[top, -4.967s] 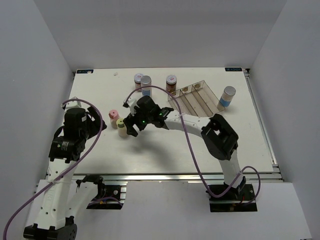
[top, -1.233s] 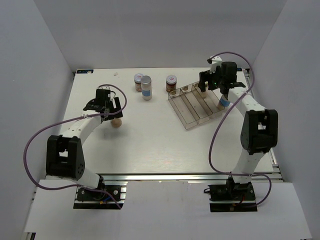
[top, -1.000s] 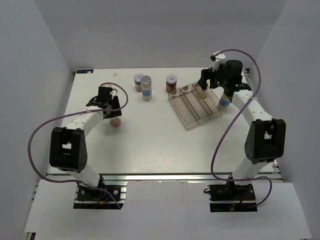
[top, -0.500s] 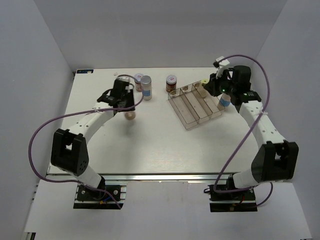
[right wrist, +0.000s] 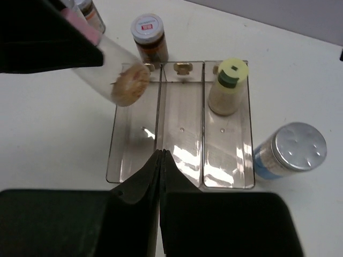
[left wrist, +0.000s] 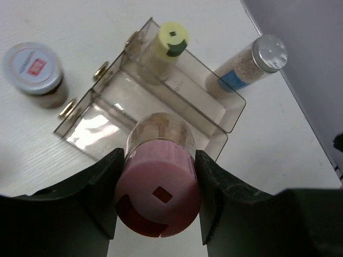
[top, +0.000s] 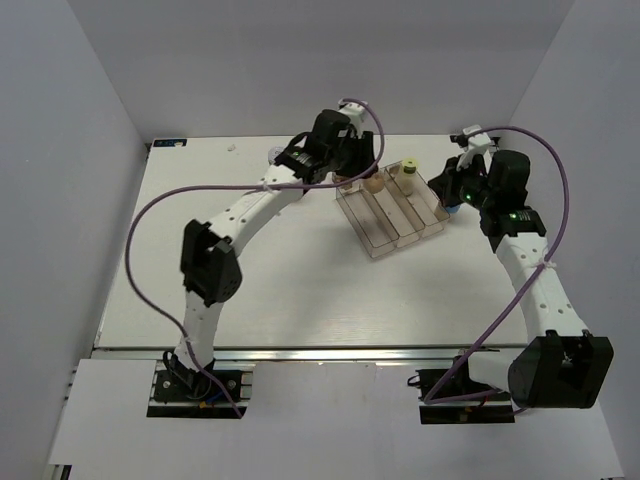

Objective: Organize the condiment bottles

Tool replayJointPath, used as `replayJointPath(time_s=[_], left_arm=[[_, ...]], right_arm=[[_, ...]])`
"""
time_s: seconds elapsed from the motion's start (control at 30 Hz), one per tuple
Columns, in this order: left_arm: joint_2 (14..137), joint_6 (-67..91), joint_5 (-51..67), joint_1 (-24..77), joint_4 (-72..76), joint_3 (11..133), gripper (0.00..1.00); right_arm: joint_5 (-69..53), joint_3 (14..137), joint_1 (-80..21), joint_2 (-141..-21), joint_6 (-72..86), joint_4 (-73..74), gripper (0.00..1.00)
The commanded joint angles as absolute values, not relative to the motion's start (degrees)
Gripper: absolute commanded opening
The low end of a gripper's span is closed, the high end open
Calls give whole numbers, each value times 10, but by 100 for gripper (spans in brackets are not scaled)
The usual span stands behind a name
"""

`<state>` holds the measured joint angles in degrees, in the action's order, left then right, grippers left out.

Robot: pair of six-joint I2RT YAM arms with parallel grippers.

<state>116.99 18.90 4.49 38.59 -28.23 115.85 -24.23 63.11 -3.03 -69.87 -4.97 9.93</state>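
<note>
On my screen the tray (right wrist: 179, 144) looks like clear, glossy plastic, with bright reflections on its floor. Its small tabs (right wrist: 185, 67) shine like brass. The pink-capped bottle (left wrist: 158, 195) has a smooth, matt plastic cap, and the yellow-green-capped bottle (left wrist: 167, 43) has the same. The silver-capped bottle (right wrist: 292, 150) carries a metallic lid with fine dimples (metal or foil, I cannot tell). The table (left wrist: 80, 21) is matt white with a faint wood grain.

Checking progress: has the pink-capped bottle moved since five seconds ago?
Yes. The pink-capped bottle moved right, from the table well left of the clear tray to above its far end, held by the left end effector.
</note>
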Motion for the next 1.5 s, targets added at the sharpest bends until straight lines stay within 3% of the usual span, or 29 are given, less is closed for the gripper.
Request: replayJointPath(time_s=[0.0, 0.4, 1.1, 1.17, 1.3, 1.4, 1.47], left_arm=[[1249, 210, 124, 403, -272, 1274, 0], [1342, 283, 125, 453, -10, 1276, 0], [1440, 260, -11, 471, 4, 1321, 1], [1443, 261, -9, 471, -13, 1321, 5], [1449, 260, -10, 475, -20, 1321, 32], [1452, 254, -22, 478, -26, 1321, 43], [1454, 250, -24, 480, -29, 1323, 55]], right_arm=[[-222, 615, -6, -665, -29, 80, 0], [-223, 555, 48, -606, -18, 81, 0], [-206, 539, 49, -599, -14, 75, 0], [-202, 537, 49, -599, -15, 76, 0], [-201, 534, 49, -599, -17, 76, 0], [-200, 532, 49, -599, -16, 75, 0], [-199, 532, 49, -600, -16, 73, 0]])
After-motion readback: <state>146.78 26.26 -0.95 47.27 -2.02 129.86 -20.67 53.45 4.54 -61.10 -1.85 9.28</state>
